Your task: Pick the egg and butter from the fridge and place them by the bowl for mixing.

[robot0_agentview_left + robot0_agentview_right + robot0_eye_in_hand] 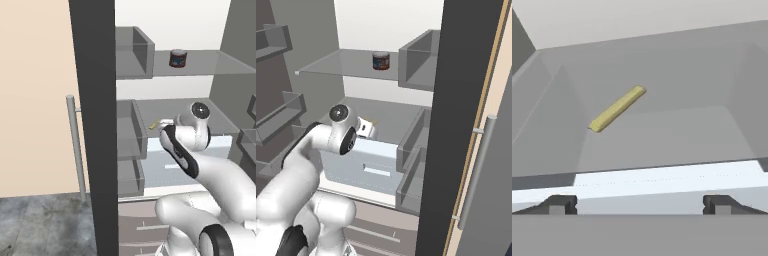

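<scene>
A: Hand view, what's in it?
B: Butter (617, 108), a thin yellow stick, lying flat on the grey shelf (662, 135) inside the fridge (93, 125). It sits slanted.
A: And the gripper (639, 204)?
B: Wide open, nothing in it. Both tips low, well apart from the butter.
A: Anything else?
B: Left base view: door's open, arm's reaching in at the mid shelf. Dark jar (178, 58) w/ red band on the shelf above.

I see yellow-olive butter (617, 108) on a grey shelf (662, 135), a beige, dark-edged fridge (92, 125) door, and a red-banded jar (178, 58).
</scene>
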Robot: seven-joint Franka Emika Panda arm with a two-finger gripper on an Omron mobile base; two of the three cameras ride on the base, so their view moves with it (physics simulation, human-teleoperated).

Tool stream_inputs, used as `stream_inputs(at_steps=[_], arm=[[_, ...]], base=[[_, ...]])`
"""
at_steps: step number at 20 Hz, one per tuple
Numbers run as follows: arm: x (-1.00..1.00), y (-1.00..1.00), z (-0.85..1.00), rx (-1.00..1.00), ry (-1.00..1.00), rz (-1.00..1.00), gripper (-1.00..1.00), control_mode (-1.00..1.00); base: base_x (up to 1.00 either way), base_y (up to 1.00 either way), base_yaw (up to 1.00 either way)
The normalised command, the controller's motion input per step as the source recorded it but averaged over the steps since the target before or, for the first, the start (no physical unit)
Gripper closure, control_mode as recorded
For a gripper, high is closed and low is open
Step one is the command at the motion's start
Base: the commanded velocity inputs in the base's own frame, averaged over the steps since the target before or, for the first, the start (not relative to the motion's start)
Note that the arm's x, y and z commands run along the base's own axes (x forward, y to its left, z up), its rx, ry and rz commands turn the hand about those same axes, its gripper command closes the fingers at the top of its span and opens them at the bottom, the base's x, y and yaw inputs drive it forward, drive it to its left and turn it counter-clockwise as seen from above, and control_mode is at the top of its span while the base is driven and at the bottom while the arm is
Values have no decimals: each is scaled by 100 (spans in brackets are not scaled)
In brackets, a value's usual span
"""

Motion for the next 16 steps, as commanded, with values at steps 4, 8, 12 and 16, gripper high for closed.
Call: stream_inputs(at_steps=[4,8,12,16], arm=[[74,0,6,-2,19,-6,-100,-100],[64,0,0,0,10,0,-100,-100],[33,4,-24,-8,3,0,-100,-100],[53,6,-34,-4,11,0,-100,-100]], base=[[0,0,0],[0,0,0],[0,0,0],[0,0,0]])
